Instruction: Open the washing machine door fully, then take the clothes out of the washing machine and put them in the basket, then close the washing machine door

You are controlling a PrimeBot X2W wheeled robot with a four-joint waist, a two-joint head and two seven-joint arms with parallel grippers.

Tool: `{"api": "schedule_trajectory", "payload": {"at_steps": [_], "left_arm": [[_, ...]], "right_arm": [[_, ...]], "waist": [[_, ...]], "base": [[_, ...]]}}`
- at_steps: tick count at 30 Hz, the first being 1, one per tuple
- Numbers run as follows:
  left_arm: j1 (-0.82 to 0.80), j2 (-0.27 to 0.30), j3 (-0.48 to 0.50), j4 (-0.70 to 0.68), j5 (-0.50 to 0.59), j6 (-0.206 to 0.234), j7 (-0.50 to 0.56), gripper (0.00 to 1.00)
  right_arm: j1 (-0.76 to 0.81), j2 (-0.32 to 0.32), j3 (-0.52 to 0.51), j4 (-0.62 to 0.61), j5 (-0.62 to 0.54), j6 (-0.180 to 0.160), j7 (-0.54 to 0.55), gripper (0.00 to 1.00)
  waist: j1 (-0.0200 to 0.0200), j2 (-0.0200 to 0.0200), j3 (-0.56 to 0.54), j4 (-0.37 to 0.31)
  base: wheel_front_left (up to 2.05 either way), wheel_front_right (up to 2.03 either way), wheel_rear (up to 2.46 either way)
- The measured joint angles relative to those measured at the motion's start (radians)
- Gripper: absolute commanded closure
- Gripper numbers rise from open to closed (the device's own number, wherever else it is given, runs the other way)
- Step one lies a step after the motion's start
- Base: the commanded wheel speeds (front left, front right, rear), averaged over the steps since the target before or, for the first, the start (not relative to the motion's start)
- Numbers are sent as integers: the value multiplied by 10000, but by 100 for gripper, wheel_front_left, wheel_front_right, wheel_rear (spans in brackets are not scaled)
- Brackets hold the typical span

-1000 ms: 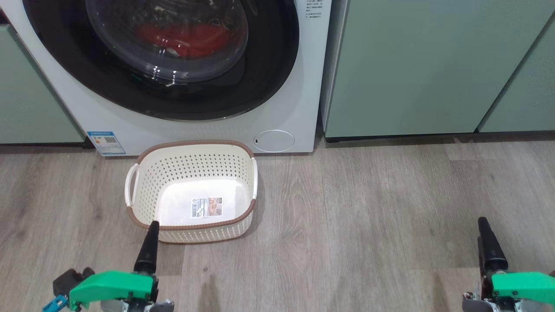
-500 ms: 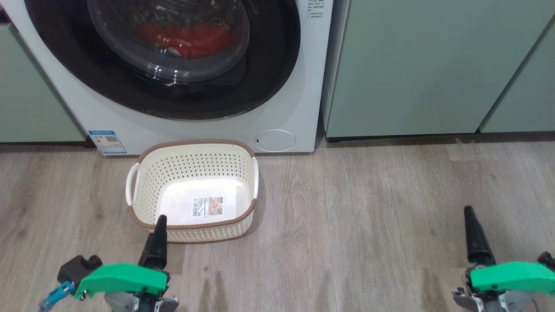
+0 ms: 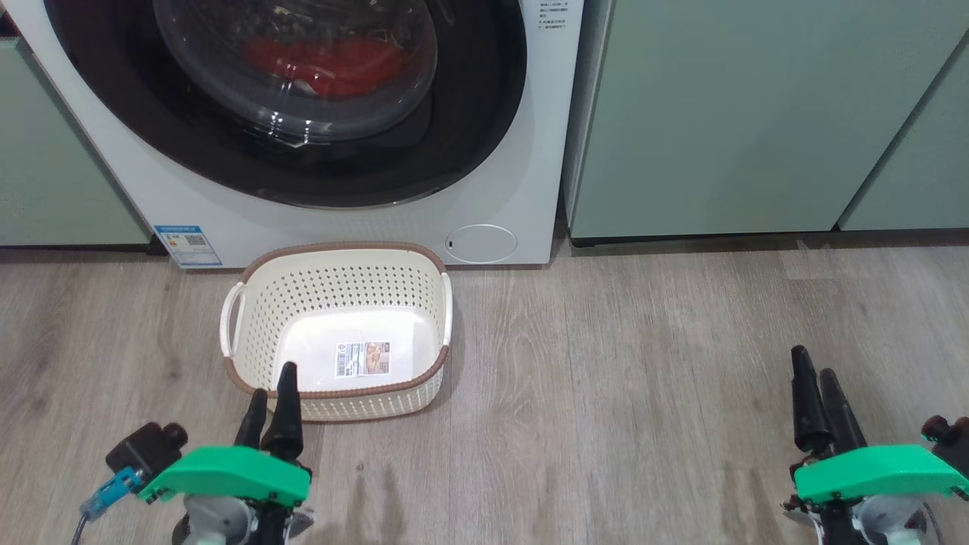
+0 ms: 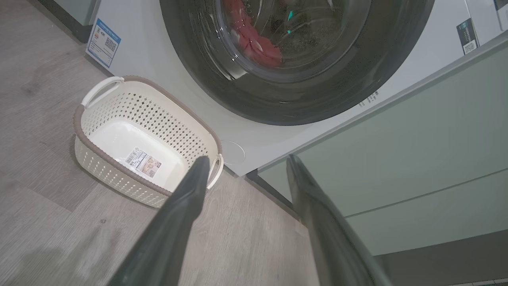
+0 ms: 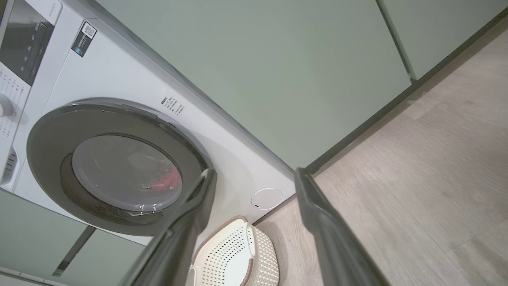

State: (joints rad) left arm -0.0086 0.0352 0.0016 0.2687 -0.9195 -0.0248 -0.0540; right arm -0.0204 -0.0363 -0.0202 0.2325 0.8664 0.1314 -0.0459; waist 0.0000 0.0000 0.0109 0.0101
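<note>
The white washing machine stands at the upper left. Its washing machine door, black-rimmed with bulging glass, lies against the front; I cannot tell whether it is latched. Red clothes show behind the glass. The cream basket sits empty on the floor just before the machine. My left gripper hangs open at the basket's near left corner. Far to the right, my right gripper is open over bare floor. The left wrist view shows the left gripper, the basket and the clothes. The right wrist view shows the right gripper and the door.
Pale green cabinets flank the machine on both sides. A small round hatch sits at the machine's lower right corner, with a blue sticker at its lower left. Grey wood-look floor stretches between the two grippers.
Both grippers have moved forward, up the head view. The left has shifted right toward the basket and the right has shifted left. A second finger of each now shows.
</note>
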Motion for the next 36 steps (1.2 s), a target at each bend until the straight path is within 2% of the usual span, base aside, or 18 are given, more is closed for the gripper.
{"api": "schedule_trajectory", "payload": {"at_steps": [25, 36], "left_arm": [[-221, 109, -458, -560, 3425, 610, -694, 0], [-350, 113, -474, -568, 4564, 619, -984, 0]], "right_arm": [[-185, 0, 330, -318, -3198, 0, -773, 0], [-194, 0, 376, -422, -4387, 0, -1062, 0]], "waist": [[0, 0, 55, 49], [0, 0, 51, 71]], "base": [[0, 0, 0], [0, 0, 0]]}}
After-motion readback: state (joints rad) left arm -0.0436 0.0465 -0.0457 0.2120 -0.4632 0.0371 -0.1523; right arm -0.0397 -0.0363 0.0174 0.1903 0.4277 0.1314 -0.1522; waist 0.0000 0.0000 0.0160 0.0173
